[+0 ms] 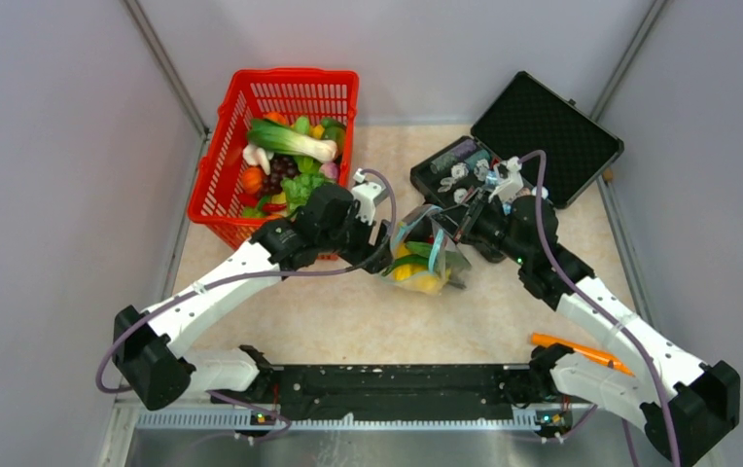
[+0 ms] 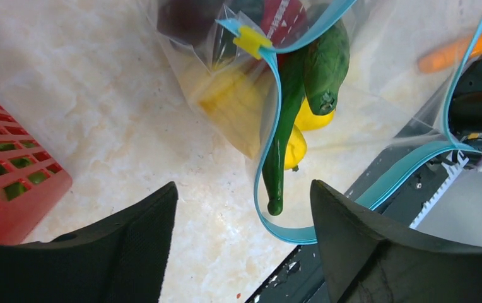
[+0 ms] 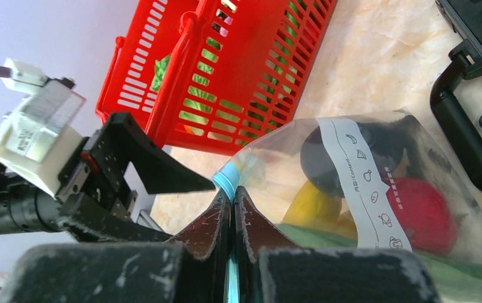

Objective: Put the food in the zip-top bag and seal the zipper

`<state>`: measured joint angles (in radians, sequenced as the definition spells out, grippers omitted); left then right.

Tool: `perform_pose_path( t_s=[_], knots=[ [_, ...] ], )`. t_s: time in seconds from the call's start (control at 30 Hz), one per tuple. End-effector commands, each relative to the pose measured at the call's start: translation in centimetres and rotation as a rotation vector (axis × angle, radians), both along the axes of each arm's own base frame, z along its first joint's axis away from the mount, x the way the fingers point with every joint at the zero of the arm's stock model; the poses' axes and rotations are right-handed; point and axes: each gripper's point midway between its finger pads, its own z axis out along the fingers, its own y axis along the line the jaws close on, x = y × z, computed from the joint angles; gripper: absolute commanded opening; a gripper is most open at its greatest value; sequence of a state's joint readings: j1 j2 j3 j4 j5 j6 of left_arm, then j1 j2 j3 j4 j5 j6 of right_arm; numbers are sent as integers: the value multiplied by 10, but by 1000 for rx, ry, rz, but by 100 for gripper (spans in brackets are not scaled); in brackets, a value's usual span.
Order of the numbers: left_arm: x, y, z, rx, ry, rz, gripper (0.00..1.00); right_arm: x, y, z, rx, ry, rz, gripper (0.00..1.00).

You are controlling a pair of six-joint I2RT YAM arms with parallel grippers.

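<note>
Red mesh basket (image 1: pixel 214 185) sits far left; just right of it the left gripper (image 2: pixel 243 188) is spread wide and empty, facing the zip-top bag (image 1: pixel 426 263) mid-table. The bag mouth gapes toward that gripper, the zipper (image 2: pixel 387 182) looping open with its yellow slider tab (image 2: pixel 251 39) at the far end, and food (image 2: pixel 323 69) lies inside. The right gripper (image 3: pixel 232 193) is pinched tight on the zipper edge, so the left arm looks free for the next load or the slider.

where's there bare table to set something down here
Widest bare patch: table bordered by the zip-top bag, left arm, right arm and near rail. A smaller strip lies at the back between red basket and black case. Crowded around the bag, where left gripper and right gripper meet.
</note>
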<state>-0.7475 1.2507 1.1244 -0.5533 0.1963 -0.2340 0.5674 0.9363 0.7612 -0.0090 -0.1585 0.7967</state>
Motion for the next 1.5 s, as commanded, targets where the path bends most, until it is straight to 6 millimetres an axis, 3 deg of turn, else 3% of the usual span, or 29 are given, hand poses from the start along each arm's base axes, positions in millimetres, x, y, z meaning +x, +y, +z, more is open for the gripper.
perform_pose_path(
  t_s=[0.0, 0.03, 0.2, 0.3, 0.47, 0.63, 0.77, 0.87, 0.93, 1.03, 1.17, 1.3, 1.47],
  knots=[
    [0, -17, 3, -95, 36, -8, 73, 1, 6, 39, 70, -91, 14, 0],
    [0, -20, 1, -102, 48, -12, 68, 1, 6, 40, 73, -93, 18, 0],
    [2, -34, 3, -150, 75, -27, 21, 1, 7, 38, 64, -94, 24, 0],
    [8, -38, 6, -158, 59, -21, 0, -3, 10, 37, 45, -118, 61, 0],
    [27, -34, 24, -164, -28, 39, 0, -16, 11, 38, 6, -183, 134, 1],
    [46, -22, 63, -208, -163, 128, 0, -31, 14, 42, -33, -255, 224, 5],
    [52, -22, 96, -244, -282, 83, 0, -65, 30, 52, -33, -358, 458, 14],
    [48, -29, 114, -250, -344, -14, 0, -92, 35, 61, -26, -418, 627, 35],
    [42, -35, 122, -258, -372, -92, 0, -97, 34, 63, -47, -436, 650, 48],
    [32, -40, 122, -232, -391, -206, 0, -97, 29, 60, -91, -442, 639, 62],
    [18, -40, 110, -172, -415, -363, 0, -91, 18, 60, -179, -466, 577, 64],
    [16, -38, 106, -143, -441, -416, 0, -91, 7, 74, -230, -540, 526, 65],
    [19, -35, 107, -135, -446, -412, 0, -60, -11, 74, -364, -535, 365, 65]
  ],
)
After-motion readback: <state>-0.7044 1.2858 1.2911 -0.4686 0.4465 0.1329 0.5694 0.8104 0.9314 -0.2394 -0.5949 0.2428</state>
